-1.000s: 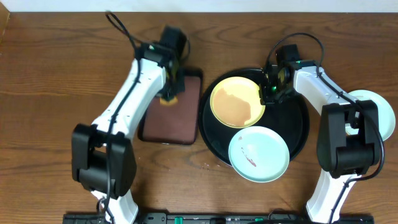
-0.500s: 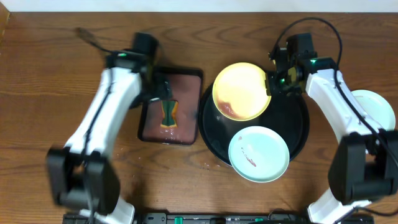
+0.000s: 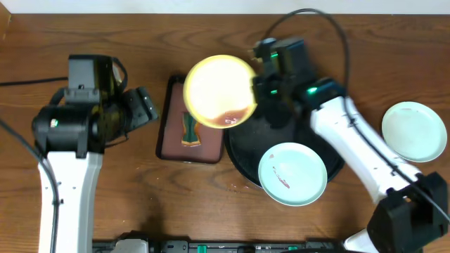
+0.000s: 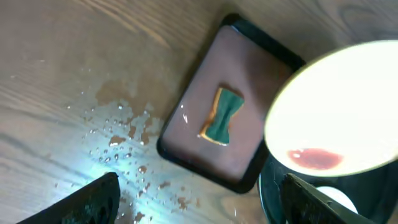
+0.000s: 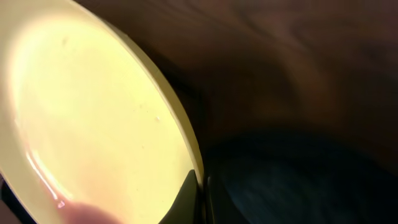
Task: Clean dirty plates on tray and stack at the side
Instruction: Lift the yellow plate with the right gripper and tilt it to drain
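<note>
Me holding yellow plate (image 3: 219, 91) up, hovering between brown tray (image 3: 204, 144) and black tray (image 3: 242, 160). Right claw (image 3: 266, 90) pinching its rim. Red smear showing, so not cleaned yet.
Mint plate (image 3: 292, 173) sitting on black tray, smeared too.
Other mint plate (image 3: 413, 131) lying on desk (image 3: 351, 42) far right, looking done.
Left claw (image 3: 144, 107) hanging spread, empty. Sponge (image 3: 188, 130) sitting on brown tray.
I'm guessing one of three finished.

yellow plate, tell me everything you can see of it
The yellow plate is round, shallow and glossy, pale yellow with a red-brown smear near one edge. It is held in the air by the right gripper, whose fingers are shut on its rim. From overhead it hangs over the right side of the brown tray and the left rim of the black tray, seemingly touching neither.
</note>
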